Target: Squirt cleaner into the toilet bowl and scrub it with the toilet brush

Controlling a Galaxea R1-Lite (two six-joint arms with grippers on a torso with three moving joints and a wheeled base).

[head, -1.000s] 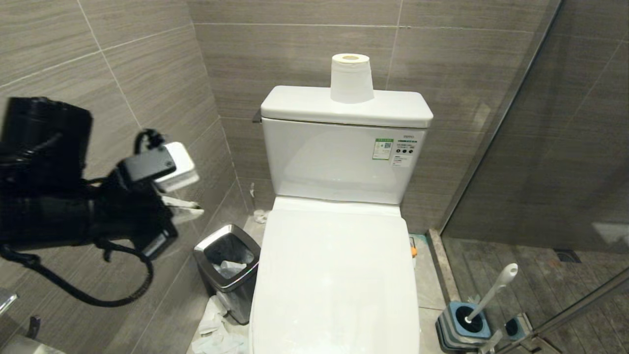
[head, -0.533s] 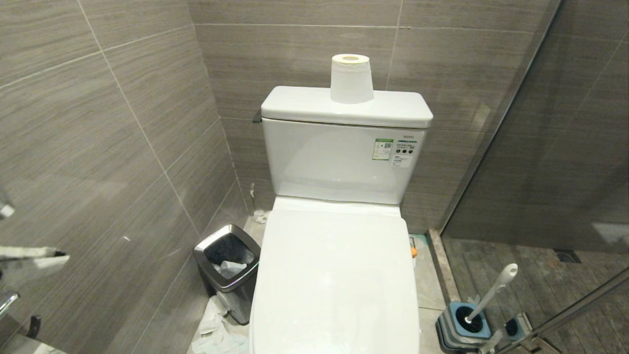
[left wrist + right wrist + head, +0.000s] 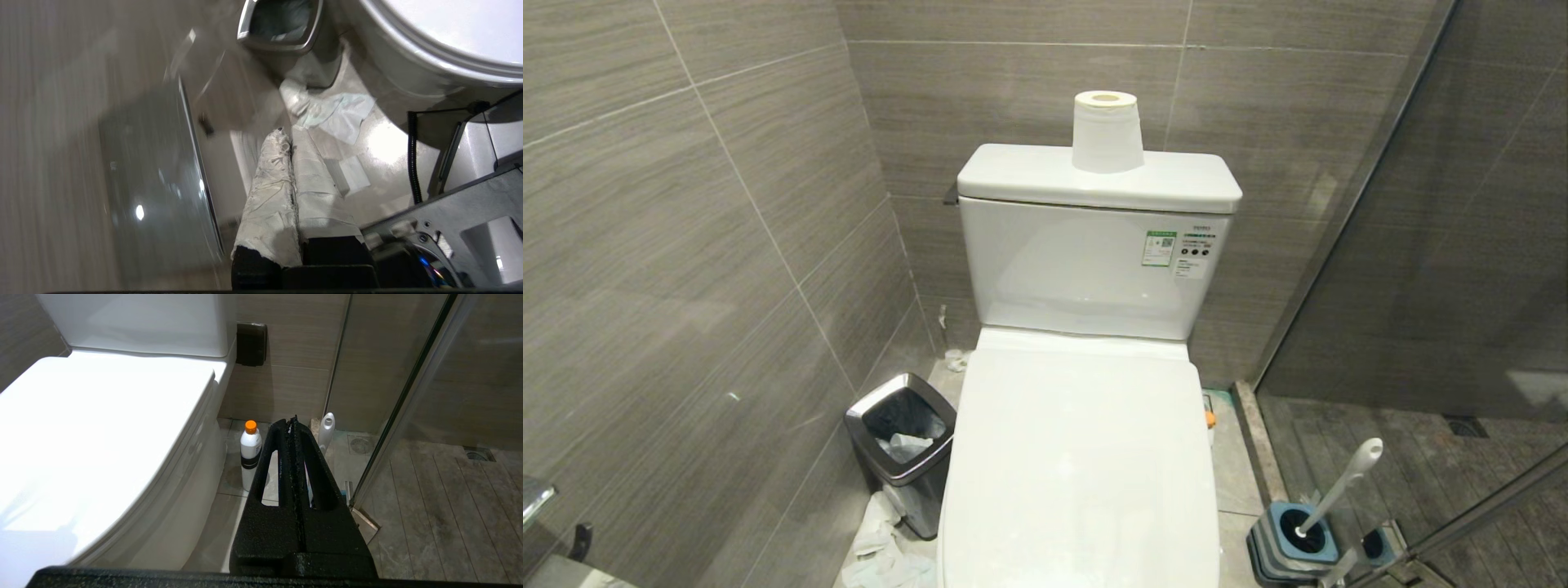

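Our left gripper (image 3: pixel 291 136) has two long fingers (image 3: pixel 269 192) wrapped in creased, grubby white tape over black bases. Beside them we see a grey metal bracket (image 3: pixel 470 212) with small screws and a black coiled cable (image 3: pixel 412 159). Our right gripper (image 3: pixel 292 421) is matte black and grainy, each tapering finger (image 3: pixel 316 469) cut by a long slot

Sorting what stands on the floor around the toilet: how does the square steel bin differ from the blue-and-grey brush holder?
The square steel bin stands on the left of the white toilet; the blue-and-grey brush holder on its right. The bin is shiny metal holding crumpled paper; the holder is striped and holds the white-handled toilet brush, leaning. The bin looks larger. Both stand upright on the floor.
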